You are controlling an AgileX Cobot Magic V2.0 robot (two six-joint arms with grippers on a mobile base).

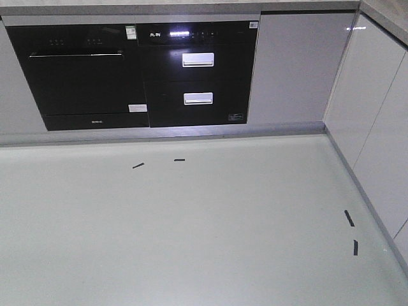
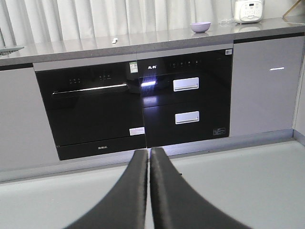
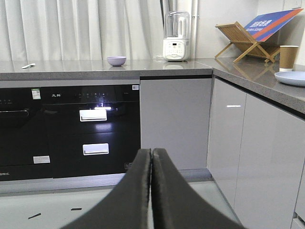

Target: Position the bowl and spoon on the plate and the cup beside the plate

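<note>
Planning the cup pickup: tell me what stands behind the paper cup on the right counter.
Behind the cup, slightly left, stands a wooden rack holding a blue and orange board. The counter directly behind the cup's body is covered, so anything there cannot be seen.

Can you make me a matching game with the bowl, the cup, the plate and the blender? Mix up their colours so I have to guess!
Things:
1. bowl
2. cup
3. plate
4. blender

Colours:
A. brown
B. white base with a clear jar
C. pale blue
D. lavender

Right pairs: 1-D, 2-A, 3-C, 4-B.
</note>
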